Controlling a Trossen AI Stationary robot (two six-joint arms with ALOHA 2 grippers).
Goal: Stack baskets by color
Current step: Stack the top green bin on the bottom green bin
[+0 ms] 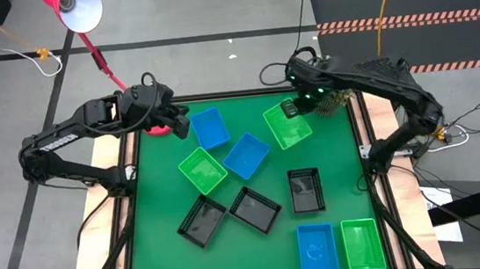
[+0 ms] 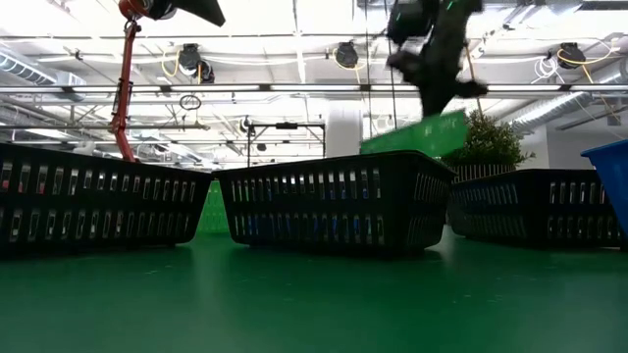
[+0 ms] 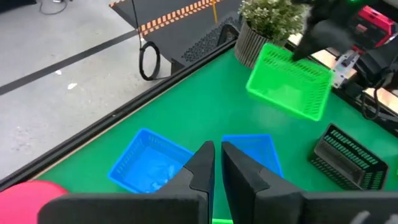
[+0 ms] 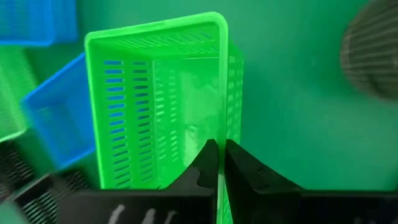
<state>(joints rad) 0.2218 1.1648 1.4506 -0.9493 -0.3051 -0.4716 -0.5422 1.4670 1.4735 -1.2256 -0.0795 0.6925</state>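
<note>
A bright green basket (image 1: 288,125) hangs tilted above the far right part of the green surface (image 1: 162,199), its lower edge clear of the mat in the low view. The right gripper (image 4: 217,163) pinches one of its mesh walls between fingers pressed nearly together, with the rim of that wall running up from the fingertips in the right wrist view. A small potted plant (image 1: 336,100) stands just beyond it at the far right corner.

Near the middle lie two blue baskets, one toward the far edge (image 1: 209,127) and one just beside it nearer the centre (image 1: 246,155), with a second green basket (image 1: 202,170) touching or almost touching the latter on its left. Nearer the front sit three black baskets: two close together (image 1: 202,221) (image 1: 255,209) and one apart to the right (image 1: 305,189). At the front right corner a third blue basket (image 1: 316,249) and a third green basket (image 1: 362,245) lie side by side.

The left gripper (image 3: 214,163) hovers over the far left part of the surface to the left of the blue baskets, fingers drawn together and holding nothing. A pink lamp base (image 1: 159,127) shows just beside it.
</note>
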